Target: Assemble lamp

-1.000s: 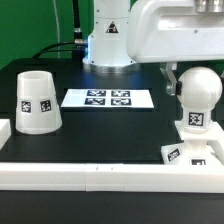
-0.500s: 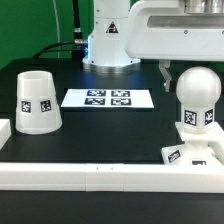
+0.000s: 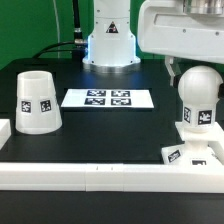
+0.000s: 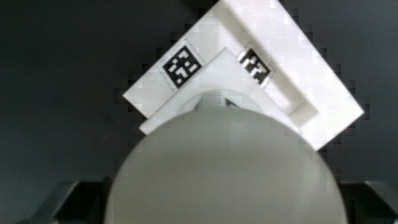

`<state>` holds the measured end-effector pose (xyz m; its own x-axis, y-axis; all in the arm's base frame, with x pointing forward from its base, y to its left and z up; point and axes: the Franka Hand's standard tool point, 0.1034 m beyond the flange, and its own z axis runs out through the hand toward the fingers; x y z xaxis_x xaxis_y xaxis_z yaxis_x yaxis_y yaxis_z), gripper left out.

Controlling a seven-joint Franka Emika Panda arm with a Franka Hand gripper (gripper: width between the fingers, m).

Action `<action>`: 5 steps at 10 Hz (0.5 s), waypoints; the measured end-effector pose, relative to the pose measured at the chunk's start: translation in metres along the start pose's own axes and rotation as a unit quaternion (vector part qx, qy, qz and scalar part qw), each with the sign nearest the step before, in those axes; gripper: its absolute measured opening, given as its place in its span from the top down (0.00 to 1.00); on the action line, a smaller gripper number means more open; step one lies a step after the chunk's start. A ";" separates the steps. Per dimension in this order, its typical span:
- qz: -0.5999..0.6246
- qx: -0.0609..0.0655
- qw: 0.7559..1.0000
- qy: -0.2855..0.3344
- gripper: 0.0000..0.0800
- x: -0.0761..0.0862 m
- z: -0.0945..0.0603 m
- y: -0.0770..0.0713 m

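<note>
The white rounded bulb [image 3: 198,100] stands upright on the flat square base [image 3: 186,153] at the exterior view's right. My gripper [image 3: 197,78] comes down over the bulb's top, one dark finger [image 3: 171,72] showing beside it. In the wrist view the bulb [image 4: 222,160] fills the space between my fingers and the tagged base [image 4: 294,75] lies beneath it. The gripper [image 4: 222,208] is shut on the bulb. The tapered shade [image 3: 37,102] stands rim down at the exterior view's left, apart from the gripper.
The marker board [image 3: 108,98] lies flat on the black table between the shade and the bulb. A long white rail [image 3: 100,175] runs along the near edge. The arm's white pedestal [image 3: 108,45] stands behind the marker board.
The bulb has turned on the base: its tag has swung toward the exterior view's left. The gripper body above it has turned with it.
</note>
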<state>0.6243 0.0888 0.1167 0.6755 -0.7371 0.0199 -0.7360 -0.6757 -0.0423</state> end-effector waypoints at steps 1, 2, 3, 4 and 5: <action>-0.011 0.000 1.000 0.000 0.21 -0.001 0.000 0.000; -0.034 0.000 0.999 0.000 0.15 -0.001 0.000 0.000; -0.059 0.000 0.998 0.000 0.15 -0.001 0.001 0.000; -0.104 0.001 0.995 0.000 0.13 -0.001 0.000 0.000; -0.158 0.003 0.987 0.003 0.13 -0.001 0.000 -0.001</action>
<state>0.6244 0.0900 0.1171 0.8709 -0.4900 0.0391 -0.4886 -0.8716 -0.0394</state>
